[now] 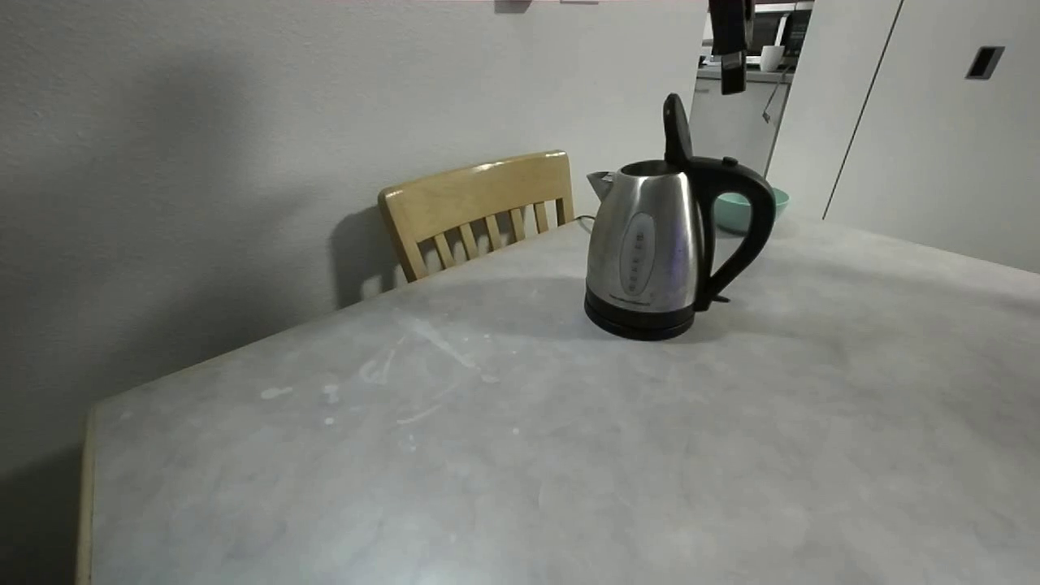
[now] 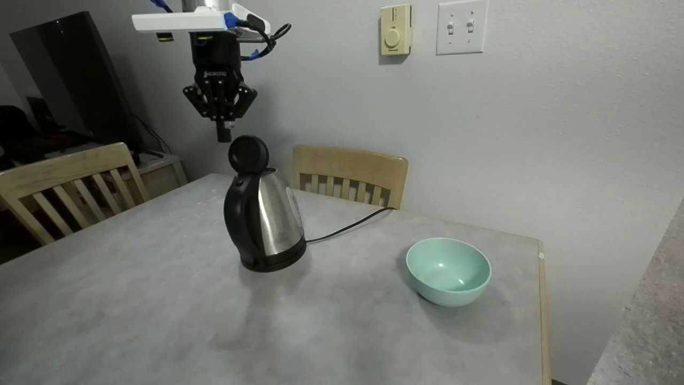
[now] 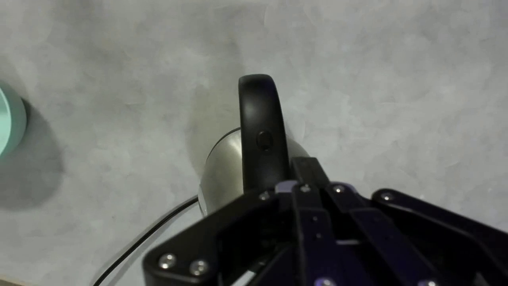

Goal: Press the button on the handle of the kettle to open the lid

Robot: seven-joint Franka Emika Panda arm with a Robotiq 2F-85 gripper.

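A silver kettle (image 1: 650, 244) with a black base stands upright on the table; it also shows in an exterior view (image 2: 280, 214) and in the wrist view (image 3: 222, 171). Its black lid (image 1: 676, 130) stands up, open, in both exterior views (image 2: 248, 154); the gripper hides it in the wrist view. The button (image 1: 730, 162) sits on top of the black handle (image 1: 760, 215); it also shows in the wrist view (image 3: 264, 140). My gripper (image 2: 224, 131) is shut and empty, above the kettle and apart from it. Its fingertips show beside the handle in the wrist view (image 3: 309, 171).
A mint green bowl (image 2: 449, 272) stands on the table (image 2: 374, 331) near the kettle. A black cord (image 2: 347, 229) runs from the kettle base to the table edge. Wooden chairs (image 2: 350, 166) stand at the table's edges. A wall (image 2: 534, 133) rises behind.
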